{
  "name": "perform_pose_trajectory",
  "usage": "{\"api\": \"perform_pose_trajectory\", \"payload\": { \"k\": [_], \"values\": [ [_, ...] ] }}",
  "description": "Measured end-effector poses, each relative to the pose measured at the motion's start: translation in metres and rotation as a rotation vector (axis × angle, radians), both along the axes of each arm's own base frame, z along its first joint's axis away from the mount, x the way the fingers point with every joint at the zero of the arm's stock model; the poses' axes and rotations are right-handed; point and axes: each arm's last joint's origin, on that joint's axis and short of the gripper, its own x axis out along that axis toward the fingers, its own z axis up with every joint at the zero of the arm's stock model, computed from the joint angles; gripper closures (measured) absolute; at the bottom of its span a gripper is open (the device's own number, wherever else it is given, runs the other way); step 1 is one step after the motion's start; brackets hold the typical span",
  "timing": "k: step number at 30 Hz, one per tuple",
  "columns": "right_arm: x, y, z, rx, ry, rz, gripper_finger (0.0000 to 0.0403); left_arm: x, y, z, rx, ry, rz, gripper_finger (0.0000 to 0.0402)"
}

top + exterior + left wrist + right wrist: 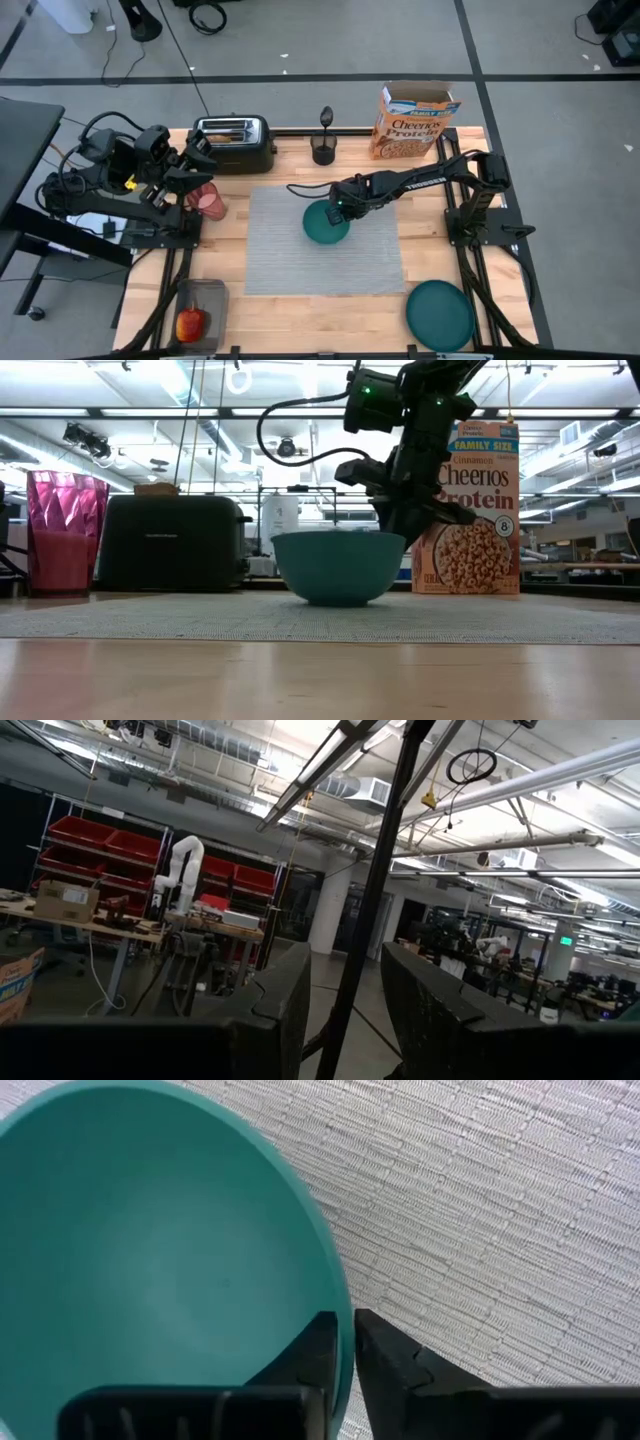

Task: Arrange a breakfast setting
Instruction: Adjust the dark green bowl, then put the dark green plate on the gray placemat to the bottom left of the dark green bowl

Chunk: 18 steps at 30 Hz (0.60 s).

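Right jaws point(338, 212) reaching in over the grey placemat point(300, 262), straddling the rim of the teal bowl point(322, 226): one finger point(312, 1348) inside the rim, the other just outside. Jaws standing only narrowly parted about the rim; whether they are gripping it or just clear of it cannot be told. Bowl sitting upright on the placemat, near its middle.

Left jaws point(200, 160) hanging at the left side of the surface point(330, 315), partly open, holding nothing, next to the pink cup point(210, 201).

Cup standing just off the placemat's left edge. Teal plate point(439, 314) lying on bare wood at the near right corner, well apart from the bowl. Red apple point(190, 324) sitting at the near left corner. Cheerios box point(413, 124) standing upright at the far edge, right of a small black cup point(323, 150) and the black toaster point(235, 143).
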Motion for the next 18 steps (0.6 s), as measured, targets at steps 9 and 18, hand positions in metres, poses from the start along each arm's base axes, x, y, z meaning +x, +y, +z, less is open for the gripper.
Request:
{"api": "perform_pose_trajectory", "payload": {
  "k": [9, 18],
  "values": [
    [-0.003, 0.000, 0.005, 0.002, -0.002, 0.000, 0.0284, 0.000, 0.000, 0.000, -0.017, 0.003, -0.007, 0.0269],
    [-0.016, 0.012, 0.067, -0.068, 0.030, 0.046, 0.0256, 0.002, -0.002, -0.001, 0.000, 0.012, -0.057, 0.0269]
  ]
}}
